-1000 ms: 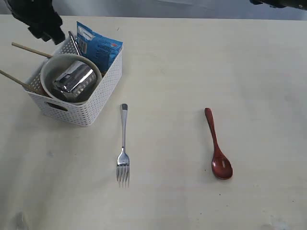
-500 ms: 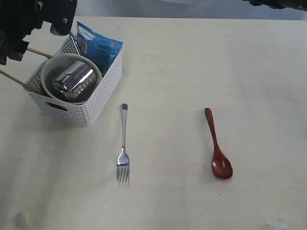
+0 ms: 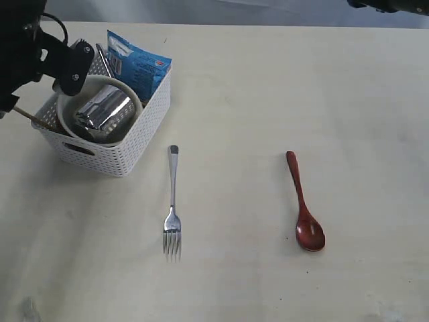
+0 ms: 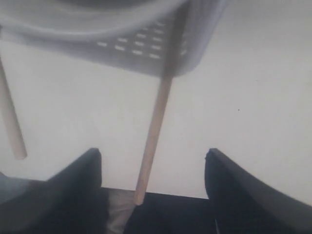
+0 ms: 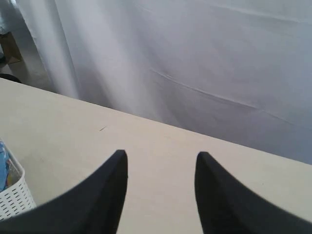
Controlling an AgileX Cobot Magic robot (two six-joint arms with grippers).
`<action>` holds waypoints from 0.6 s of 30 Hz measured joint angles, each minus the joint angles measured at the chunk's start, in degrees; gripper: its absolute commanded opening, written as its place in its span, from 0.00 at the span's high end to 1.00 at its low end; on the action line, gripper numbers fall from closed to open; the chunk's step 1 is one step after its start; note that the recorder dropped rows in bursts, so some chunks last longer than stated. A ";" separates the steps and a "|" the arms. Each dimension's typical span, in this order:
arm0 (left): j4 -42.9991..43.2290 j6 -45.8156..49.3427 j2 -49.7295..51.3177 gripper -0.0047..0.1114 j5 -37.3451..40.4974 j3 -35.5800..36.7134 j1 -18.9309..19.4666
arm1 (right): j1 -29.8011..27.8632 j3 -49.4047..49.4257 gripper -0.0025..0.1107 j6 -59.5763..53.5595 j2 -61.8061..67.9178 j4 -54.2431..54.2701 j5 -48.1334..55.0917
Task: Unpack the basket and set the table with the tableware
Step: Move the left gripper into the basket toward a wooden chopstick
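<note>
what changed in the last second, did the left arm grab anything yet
The left hand swung down to the left end of the basket and now straddles one chopstick, fingers apart, nothing gripped yet. The basket, fork, spoon and right hand stayed where they were.

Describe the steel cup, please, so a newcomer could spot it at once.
Find the white basket at the upper left of the exterior view. A cream bowl sits inside, with the steel cup lying on its side in it. It is shiny and ribbed; the neighbouring packet is blue.
</note>
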 measured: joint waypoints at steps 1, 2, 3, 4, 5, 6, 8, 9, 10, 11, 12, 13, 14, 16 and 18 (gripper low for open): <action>0.61 -0.44 0.00 0.46 0.00 0.12 0.00 | 0.00 0.00 0.60 0.00 0.00 0.00 0.00; 1.00 -0.94 0.00 0.46 0.00 0.12 0.00 | 0.00 0.00 0.60 0.00 0.00 0.00 0.00; 1.12 -1.18 0.00 0.46 0.00 0.12 0.00 | 0.00 0.00 0.60 0.14 0.00 0.00 0.00; 1.20 -1.42 0.00 0.46 0.00 0.12 0.00 | 0.00 0.00 0.60 0.40 0.00 0.00 0.00; 1.20 -1.58 0.00 0.46 0.00 0.12 0.12 | 0.00 0.00 0.61 0.54 0.00 0.00 0.00; 0.36 -1.58 0.00 0.46 0.00 0.12 0.52 | 0.00 0.00 0.61 1.02 0.00 -0.04 0.00; -1.34 -1.68 0.00 0.46 0.00 0.12 2.44 | 0.00 0.00 0.61 1.48 0.00 -0.04 0.00; -1.76 -1.68 0.00 0.46 0.00 0.12 3.13 | 0.00 0.00 0.61 1.48 0.00 -0.04 0.00; -2.46 -1.82 0.00 0.47 0.00 0.12 4.28 | 0.00 0.00 0.61 1.48 0.00 -0.04 -0.33; -2.69 -1.82 0.00 0.50 0.00 0.12 4.95 | 0.00 0.00 0.61 1.48 0.00 -0.04 -0.72; -2.85 -1.82 0.00 0.54 0.00 0.12 5.61 | 0.00 0.00 0.61 1.48 0.00 -0.04 -1.38; -3.11 -1.66 0.00 0.59 0.00 0.12 6.25 | 0.00 0.00 0.61 1.48 0.00 -0.04 -2.07; -3.24 -1.55 0.00 0.61 -0.33 0.12 6.51 | 0.00 0.00 0.61 1.48 0.00 -0.04 -2.30; -3.74 -1.26 0.00 0.62 -2.14 0.12 6.64 | 0.00 0.00 0.61 1.48 0.00 -0.04 -2.54; -4.96 -0.09 0.00 0.62 -5.05 0.12 6.64 | 0.00 0.00 0.61 1.57 0.00 -0.04 -2.57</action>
